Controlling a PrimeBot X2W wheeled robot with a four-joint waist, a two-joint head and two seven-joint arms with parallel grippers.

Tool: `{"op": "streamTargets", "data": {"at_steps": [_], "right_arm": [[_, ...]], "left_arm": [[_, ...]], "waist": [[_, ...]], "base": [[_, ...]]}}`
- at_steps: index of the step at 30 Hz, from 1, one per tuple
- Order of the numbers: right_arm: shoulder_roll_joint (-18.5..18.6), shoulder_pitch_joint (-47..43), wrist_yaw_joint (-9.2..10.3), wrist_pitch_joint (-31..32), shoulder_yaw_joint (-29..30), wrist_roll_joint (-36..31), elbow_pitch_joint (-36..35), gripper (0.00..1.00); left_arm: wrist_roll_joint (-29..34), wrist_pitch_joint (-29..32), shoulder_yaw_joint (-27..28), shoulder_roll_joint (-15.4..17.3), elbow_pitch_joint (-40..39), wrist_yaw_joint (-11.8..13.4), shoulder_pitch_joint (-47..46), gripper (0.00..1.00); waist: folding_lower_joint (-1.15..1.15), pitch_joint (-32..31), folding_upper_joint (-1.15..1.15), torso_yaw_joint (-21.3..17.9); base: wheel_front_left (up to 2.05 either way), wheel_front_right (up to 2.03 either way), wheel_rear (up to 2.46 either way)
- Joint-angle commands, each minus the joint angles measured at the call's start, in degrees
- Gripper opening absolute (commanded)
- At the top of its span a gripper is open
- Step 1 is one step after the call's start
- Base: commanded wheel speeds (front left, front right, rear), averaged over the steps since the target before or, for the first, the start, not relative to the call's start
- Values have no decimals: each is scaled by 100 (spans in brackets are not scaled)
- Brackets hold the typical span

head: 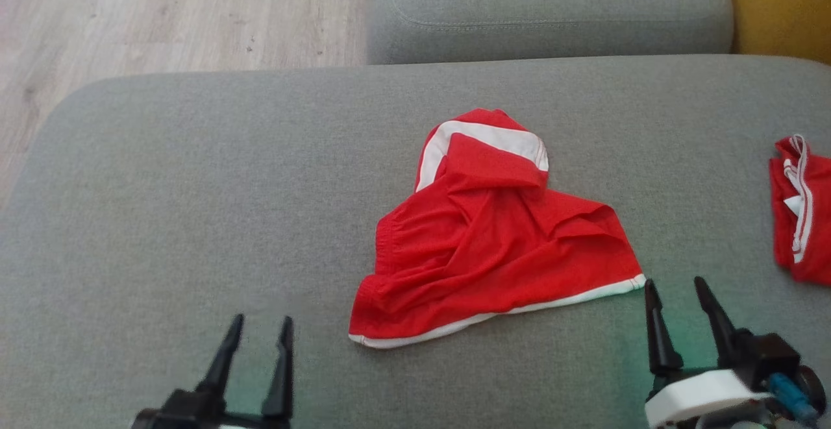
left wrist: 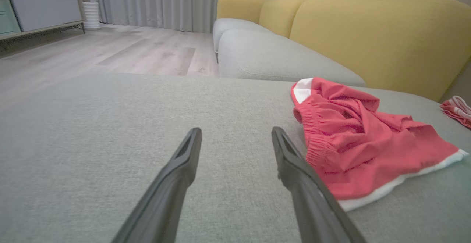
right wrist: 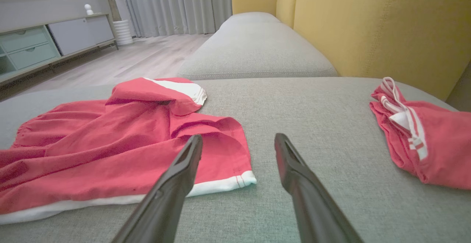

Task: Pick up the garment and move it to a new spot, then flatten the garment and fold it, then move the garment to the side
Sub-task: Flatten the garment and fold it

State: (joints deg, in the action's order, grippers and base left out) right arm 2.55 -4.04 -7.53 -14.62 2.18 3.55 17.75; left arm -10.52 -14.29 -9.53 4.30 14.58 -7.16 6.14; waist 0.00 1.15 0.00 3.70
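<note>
A: Where does the task's thing lie?
B: The red garment (head: 493, 247) sits rumpled near the middle of the grey cushion (head: 195, 189). One leg is flopped back over the rest, so its white panel (head: 483, 140) faces up. It is neither flat nor folded.
A: And the grippers?
B: Both are released and empty. The left gripper (head: 261, 318) hangs over bare cushion on the waistband (head: 386, 237) side. The right gripper (head: 674, 281) has its fingertips just beside the corner of the white hem (head: 506, 312).
A: Which step is this?
B: Hard to settle. A crumpled heap fits a garment waiting to be carried to a new spot, and equally one lying at that spot waiting to be smoothed. Either way, the work calls for a clean hold on an edge.
A: How to do that well?
B: I'd pinch the trimmed hem corner, not the loose middle, and take one layer only. In the right wrist view the hem looks single there, though the folds may hide a second layer. Keep the two holds well apart so the cloth doesn't bunch.
A: Anything to avoid?
B: The other red garment (head: 802, 221) at the cushion's right edge. The right arm shouldn't drag it.
</note>
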Motion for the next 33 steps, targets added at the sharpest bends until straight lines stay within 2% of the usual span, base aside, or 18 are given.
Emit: {"op": "streamTargets", "data": {"at_steps": [1,6,16,23,33], "right_arm": [[32,275,4,-38,-108,24,-204,100],[32,592,4,56,9,87,-102,100],[389,1231,4,1245,-320,19,721,100],[431,1334,4,1513,-543,136,938,100],[408,1632,4,1533,-651,193,1124,100]], "left_arm": [[-3,-71,101,26,-133,-31,-232,100],[-337,-70,-559,435,274,-32,-326,100],[-1413,551,-1932,1109,524,-32,-885,100],[-1859,626,-2370,1287,649,-33,-1164,100],[-2125,538,-2681,1262,891,-33,-1680,100]], "waist": [[0,15,0,-14],[0,144,0,-95],[0,326,0,-65],[0,474,0,-98],[0,729,0,-106]], "base": [[0,0,0],[0,0,0],[0,0,0],[0,0,0],[0,0,0]]}}
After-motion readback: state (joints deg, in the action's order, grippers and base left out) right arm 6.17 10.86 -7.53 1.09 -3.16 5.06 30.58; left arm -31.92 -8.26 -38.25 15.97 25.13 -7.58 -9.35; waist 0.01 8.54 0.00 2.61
